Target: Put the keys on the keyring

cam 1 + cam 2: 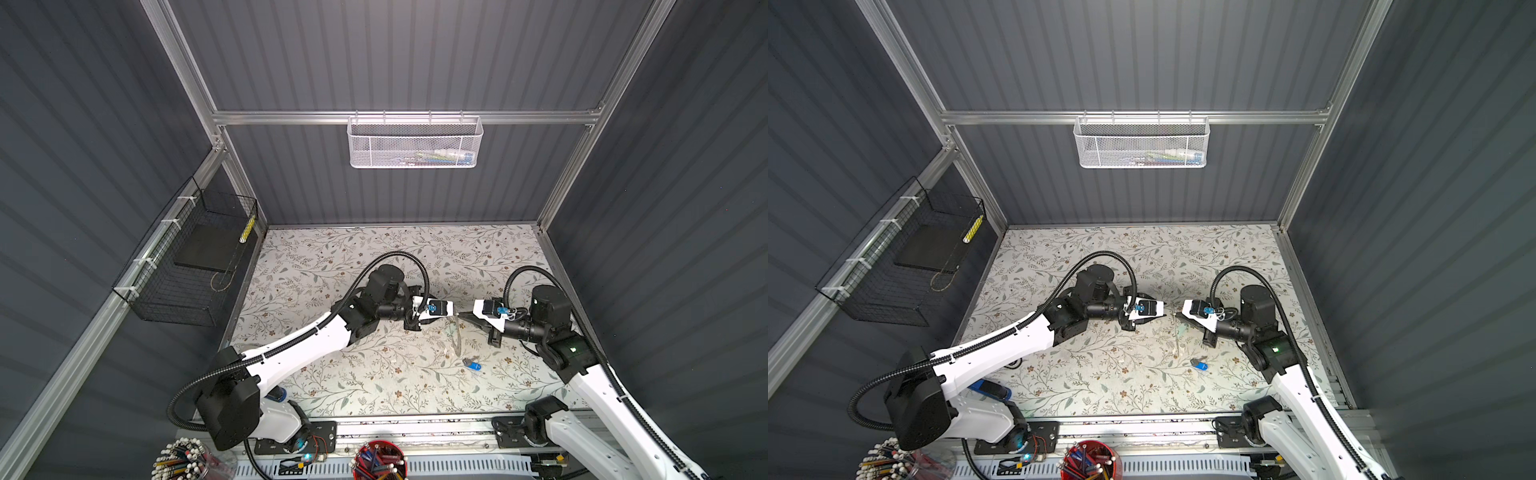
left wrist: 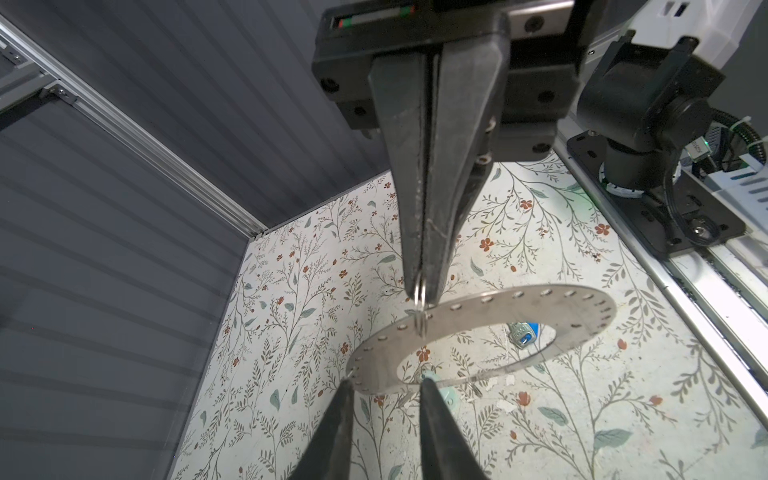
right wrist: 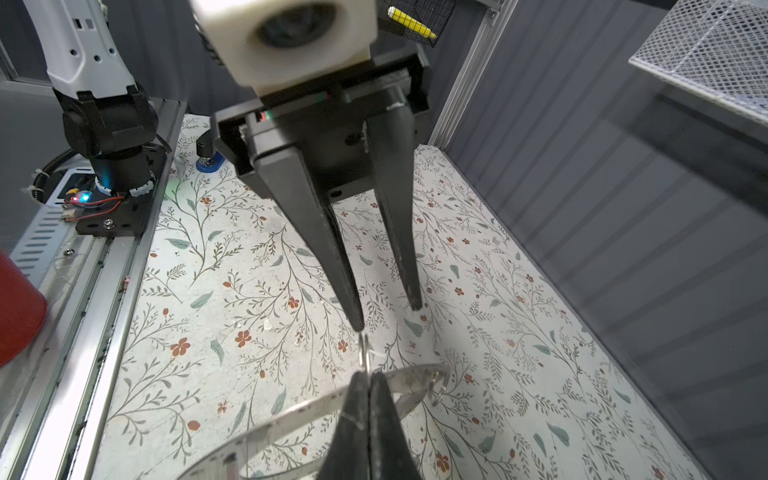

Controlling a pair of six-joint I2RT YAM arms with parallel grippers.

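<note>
Right gripper [image 2: 423, 291] clamps the split ring [image 2: 422, 322], hanging the keyring [image 2: 540, 307] clear, probably so the left gripper [image 2: 386, 380], fingers apart, can reach it.

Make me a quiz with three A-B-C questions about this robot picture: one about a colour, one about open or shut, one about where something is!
1. What colour is the back-wall basket? A) red B) white C) yellow
2. The right gripper has its jaws: A) shut on a small wire ring B) wide open C) shut on a spoon
3. Where is the blue key? A) in the basket B) in the right gripper C) on the table
Answers: B, its mesh is white; A, the left wrist view shows them pinching the ring; C, both top views show it lying there.
</note>
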